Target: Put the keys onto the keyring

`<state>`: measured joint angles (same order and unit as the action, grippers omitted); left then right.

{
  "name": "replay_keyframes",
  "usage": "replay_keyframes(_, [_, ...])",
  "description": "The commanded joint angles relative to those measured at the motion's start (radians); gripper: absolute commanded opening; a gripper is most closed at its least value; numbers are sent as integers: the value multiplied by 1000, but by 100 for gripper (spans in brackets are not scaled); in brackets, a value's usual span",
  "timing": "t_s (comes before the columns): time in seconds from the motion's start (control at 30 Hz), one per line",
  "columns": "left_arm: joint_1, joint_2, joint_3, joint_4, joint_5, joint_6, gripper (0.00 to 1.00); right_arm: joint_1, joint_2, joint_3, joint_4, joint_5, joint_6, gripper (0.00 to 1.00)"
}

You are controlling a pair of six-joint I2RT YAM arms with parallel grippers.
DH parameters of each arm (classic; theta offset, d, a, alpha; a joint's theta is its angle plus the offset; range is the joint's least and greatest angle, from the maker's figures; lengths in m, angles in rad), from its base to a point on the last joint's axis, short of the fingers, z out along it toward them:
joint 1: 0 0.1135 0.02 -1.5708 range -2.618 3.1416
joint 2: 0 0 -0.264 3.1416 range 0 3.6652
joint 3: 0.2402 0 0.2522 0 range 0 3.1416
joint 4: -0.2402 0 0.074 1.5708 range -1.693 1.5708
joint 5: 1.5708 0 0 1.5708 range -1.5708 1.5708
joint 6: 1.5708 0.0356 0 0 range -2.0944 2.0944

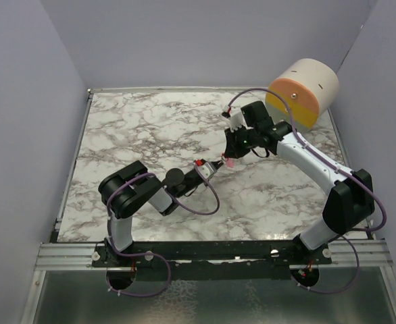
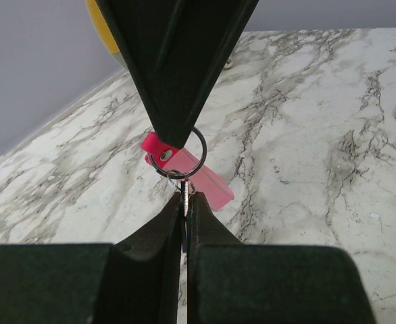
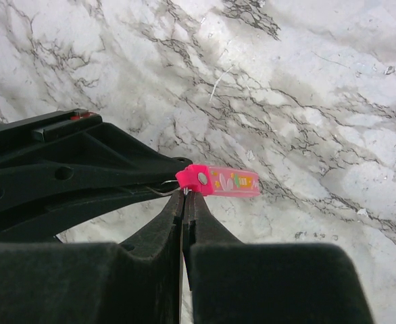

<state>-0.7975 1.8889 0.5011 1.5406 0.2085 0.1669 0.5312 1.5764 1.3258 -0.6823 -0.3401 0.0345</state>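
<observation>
Pinching key (image 2: 184, 192), left tool (image 2: 184, 210) closed on it, silvery shaft poking out past fingertips. Right tool (image 3: 184, 197) clamped on keyring (image 3: 219, 181), pink strip gripped at ring end. Both held mid-worktop (image 1: 151, 128), above marble. Key tip at metal ring (image 2: 182, 152) lower edge; threaded or not, cannot tell.

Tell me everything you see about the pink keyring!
The keyring is a slim, bright pink strip with pale markings and a silver rivet at one end, where a thin metal ring hangs. It is held above the marble table, pinched near the rivet by the shut right gripper. The key in the left gripper reaches the ring.
</observation>
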Motion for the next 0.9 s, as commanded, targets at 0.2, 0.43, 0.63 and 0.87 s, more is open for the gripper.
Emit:
replay_keyframes(0.2, [3,-50,-19,222,13,-4,0,6,-10,-35,120,14,61,1])
replay_keyframes(0.43, [3,-53,-31,222,6,8,0,6,-36,-54,136,29,69,1])
replay_keyframes(0.63, [3,-49,-39,221,-3,12,0,6,-84,-84,179,61,91,1])
replay_keyframes(0.87, [4,-56,-55,222,-12,25,0,6,-119,-113,233,80,124,1])
